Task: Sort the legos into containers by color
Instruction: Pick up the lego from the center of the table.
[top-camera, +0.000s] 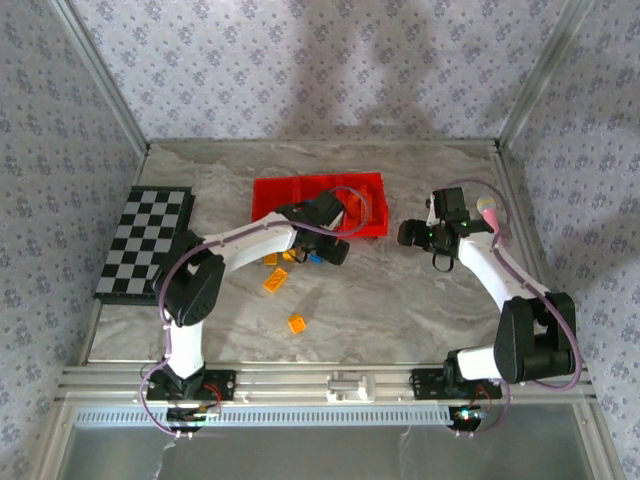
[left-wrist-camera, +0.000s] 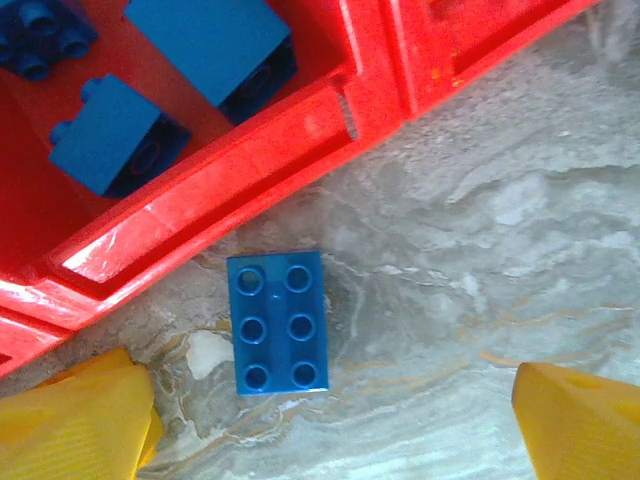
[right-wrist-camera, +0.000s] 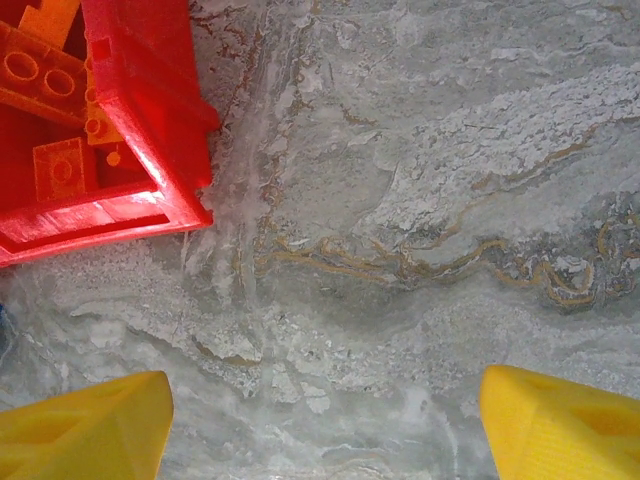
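Pretty sure the step in hand is grabbing the small blue six-stud plastic brick (left-wrist-camera: 277, 322). It's lying studs-up on the grey marbled table top (left-wrist-camera: 480, 250), just beside the near wall of the bright red plastic row of bins (left-wrist-camera: 230, 160). I can't tell if it's actually touching the wall.

The left gripper (left-wrist-camera: 325, 410) hangs right above it, spread wide with nothing in it. The brick sits between the yellow fingers (left-wrist-camera: 75, 425), closer to the left-hand one in the wrist view and a bit ahead of the tips toward the bins.

My guess for the next move:
- nudge over to centre the brick
- drop straight down and close across its narrow width
- lift it over the wall into the compartment holding the other blue bricks (left-wrist-camera: 115, 135)

Watch that wall though, a finger could clip it on the way down.

The right gripper (right-wrist-camera: 325, 430) is spread open and empty too. It's over bare table just right of the bins' near right corner, where orange bricks (right-wrist-camera: 55, 170) sit inside.

From above, a few yellow-orange bricks (top-camera: 275, 280) lie loose on the table nearer the arms, so I'd say there's plenty left to sort.
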